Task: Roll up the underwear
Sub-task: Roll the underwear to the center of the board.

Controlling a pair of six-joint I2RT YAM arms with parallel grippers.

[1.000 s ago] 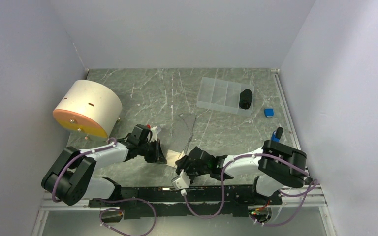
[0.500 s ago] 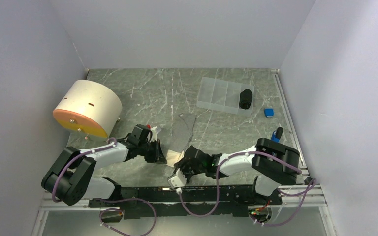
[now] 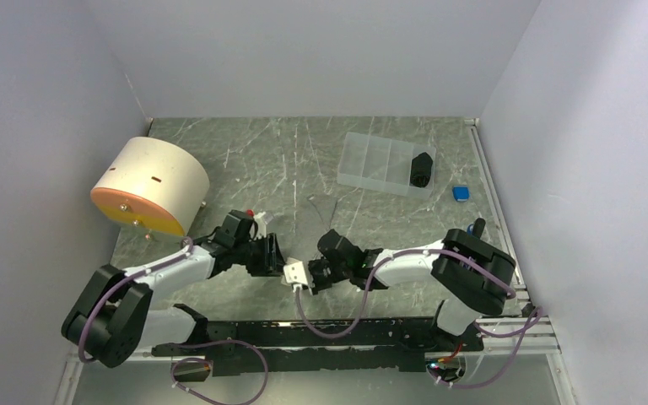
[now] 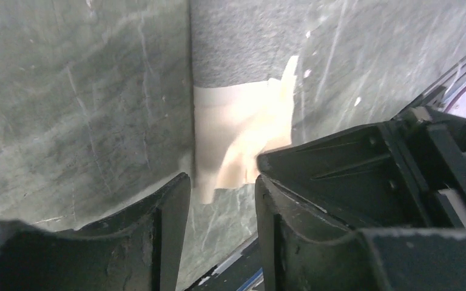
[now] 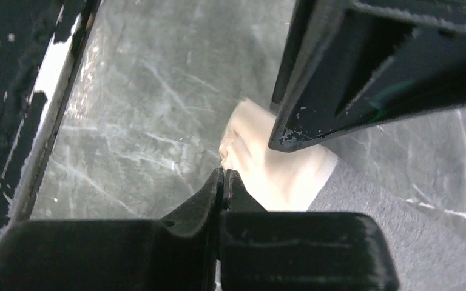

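pale lilac walls boxed in a scratched green-grey marbled tabletop (image 3: 245, 160). grey knit underwear with a cream waistband (image 4: 236, 115) lay flat near the front edge, between both arms. left gripper (image 4: 221, 179) stood spread astride the band; right gripper (image 5: 224, 174) was pressed together, seemingly nipping the band's corner. light, limp and thin, it would likely slump unless taken by the firmer band.

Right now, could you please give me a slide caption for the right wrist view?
Right gripper shut, its tips meeting at the cream edge of the grey underwear.
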